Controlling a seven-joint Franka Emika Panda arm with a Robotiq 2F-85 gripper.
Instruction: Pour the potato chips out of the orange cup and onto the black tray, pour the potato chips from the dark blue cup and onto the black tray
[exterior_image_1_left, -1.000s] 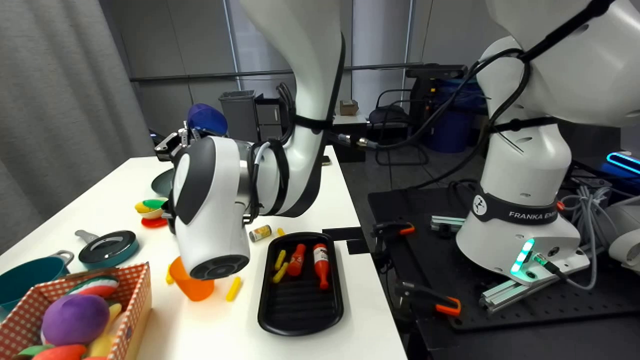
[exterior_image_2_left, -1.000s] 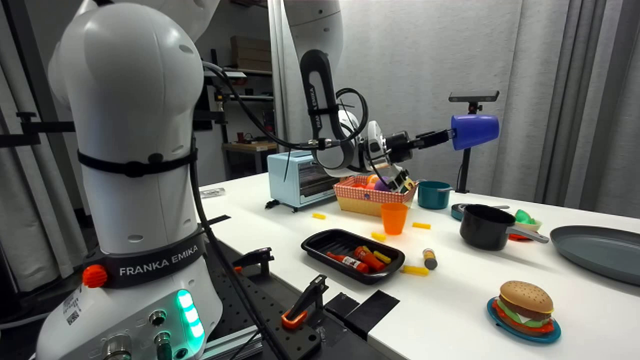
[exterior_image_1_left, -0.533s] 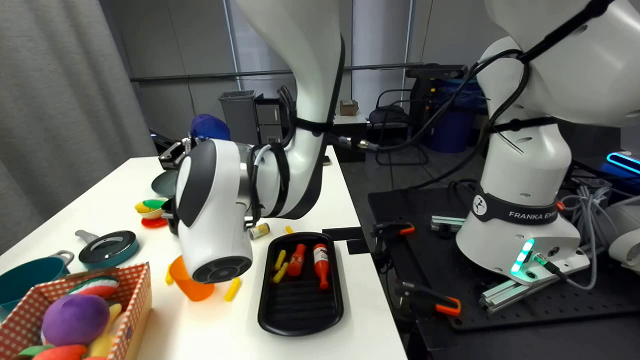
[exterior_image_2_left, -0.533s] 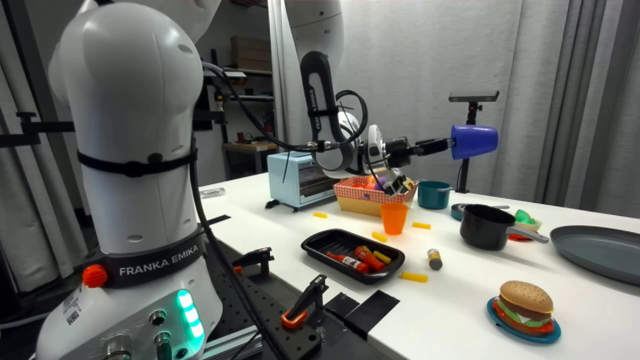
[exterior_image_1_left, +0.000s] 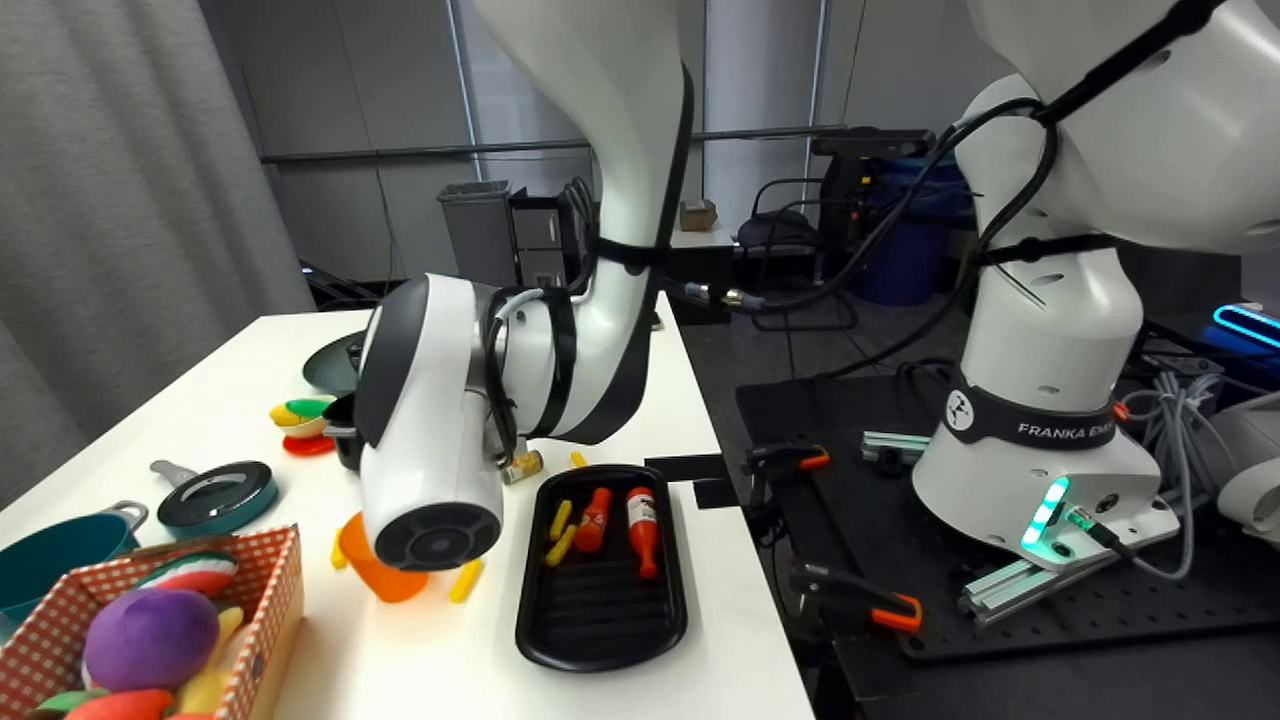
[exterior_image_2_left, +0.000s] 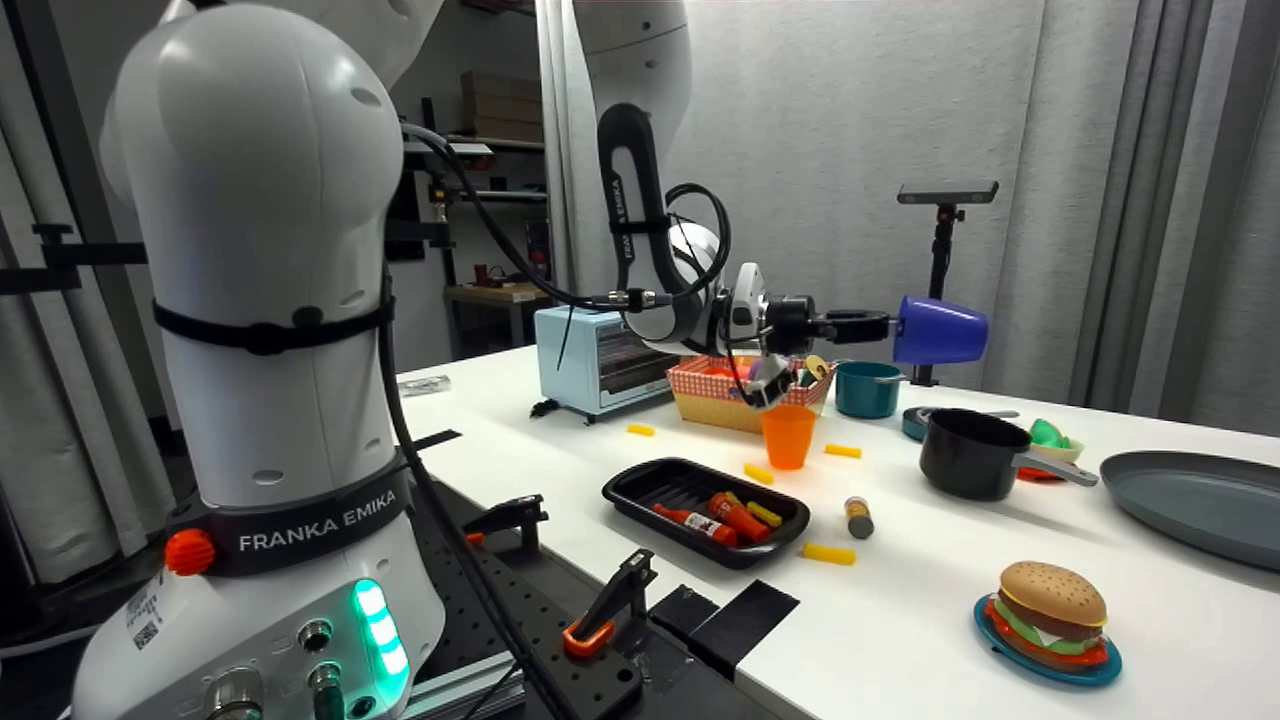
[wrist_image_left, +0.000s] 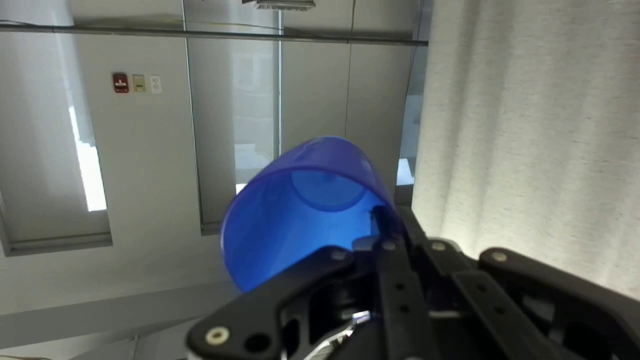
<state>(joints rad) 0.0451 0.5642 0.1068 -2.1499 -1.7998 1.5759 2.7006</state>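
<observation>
Wrist view: tool (wrist_image_left: 394, 222) clamped on the wall of the dark blue cup (wrist_image_left: 305, 220), mouth toward the tool. In an exterior view: dark blue cup is in the air on its side, off the surface (exterior_image_2_left: 880, 610); orange cup (exterior_image_2_left: 788, 440) upright near the basket (exterior_image_2_left: 715, 410), loose yellow potato chips (exterior_image_2_left: 843, 451) near it. In an exterior view: black tray (exterior_image_1_left: 600, 618) holds two chips and two red sauce bottles (exterior_image_1_left: 594, 522); arm (exterior_image_1_left: 635, 180) partly blocks orange cup.

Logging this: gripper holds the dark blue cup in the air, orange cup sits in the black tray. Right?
Wrong about the orange cup: it stands on the table, outside the black tray, in both exterior views. The gripper holds the dark blue cup in the air.
</observation>
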